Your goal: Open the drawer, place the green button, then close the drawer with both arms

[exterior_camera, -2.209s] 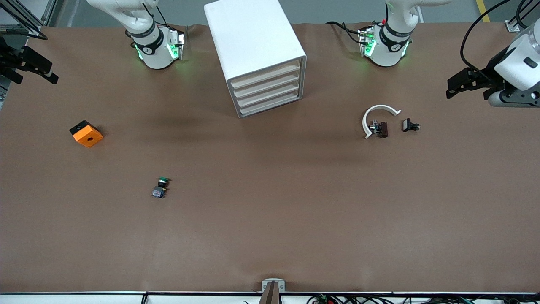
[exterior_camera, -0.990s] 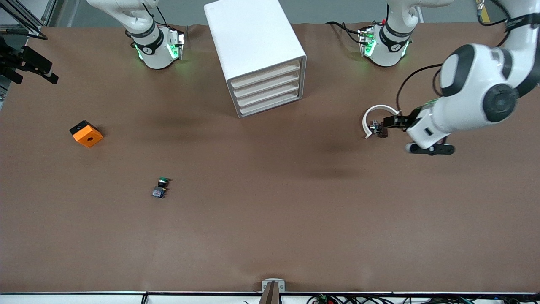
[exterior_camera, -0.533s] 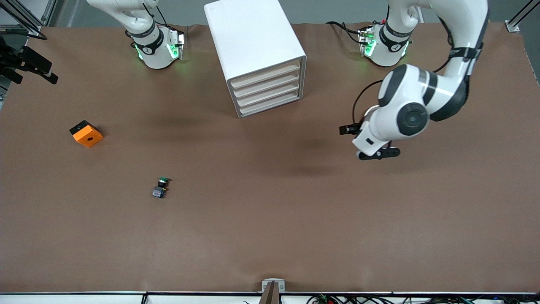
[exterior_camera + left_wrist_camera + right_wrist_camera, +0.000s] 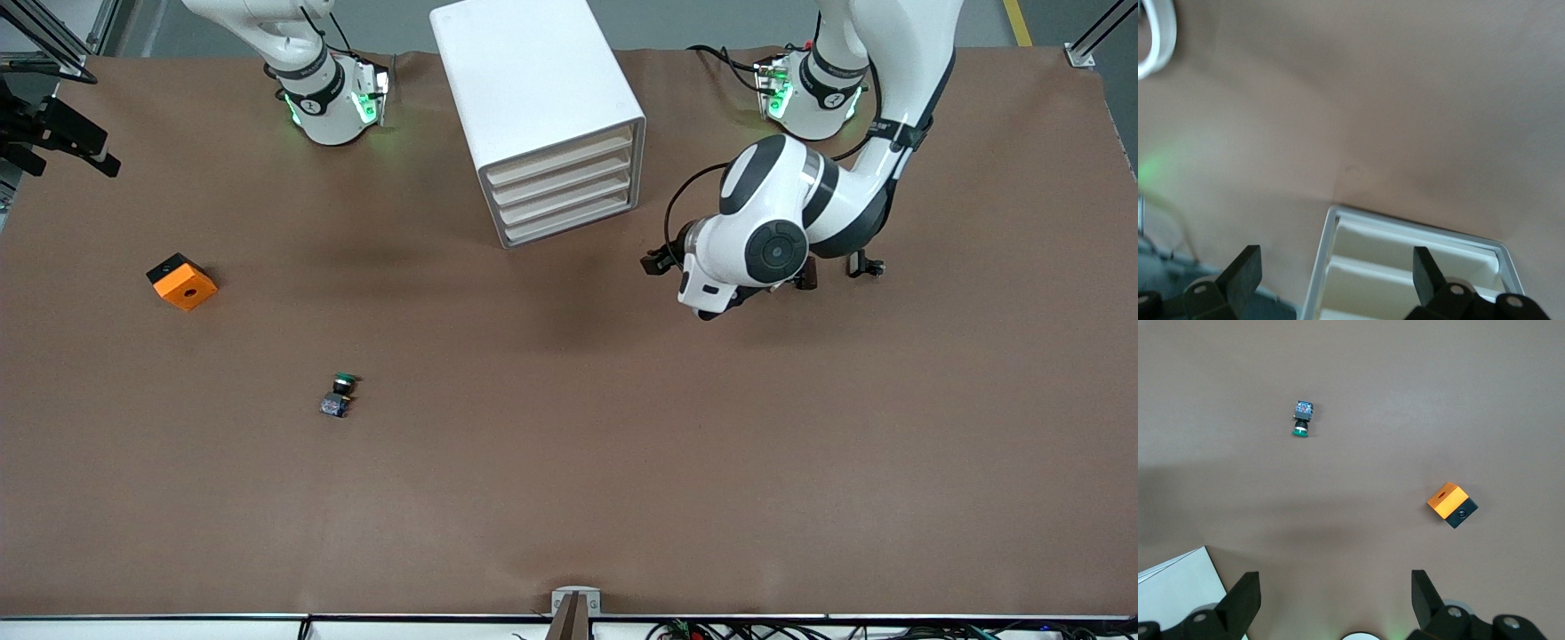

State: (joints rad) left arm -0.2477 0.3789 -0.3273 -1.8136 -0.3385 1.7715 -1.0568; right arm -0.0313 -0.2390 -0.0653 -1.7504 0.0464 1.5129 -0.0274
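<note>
Near the middle of the tabletop's edge along the robot bases: white boxy cabinet (image 4: 539, 116) with four cream-white slat drawer fronts (image 4: 564, 197), all pushed in. Over the brown tabletop (image 4: 569, 462) just beside those fronts, toward the left arm's end: glossy white left arm (image 4: 782, 222), its black two-finger left gripper (image 4: 1338, 283) with jaws spread wide and holding nothing, the cabinet's framed front visible between the fingers (image 4: 1241, 273). Partly hidden under that arm: white curved ring (image 4: 1158, 37) and small black clips (image 4: 864, 264). Well toward the right arm's end and nearer the front camera than the cabinet: tiny green-capped push-button switch (image 4: 339, 396), lying alone on its side. Closer to the right arm's end edge: orange square block with a hole (image 4: 182, 282). Waiting high over that end edge: black right gripper (image 4: 1331, 607), jaws apart, empty.
</note>
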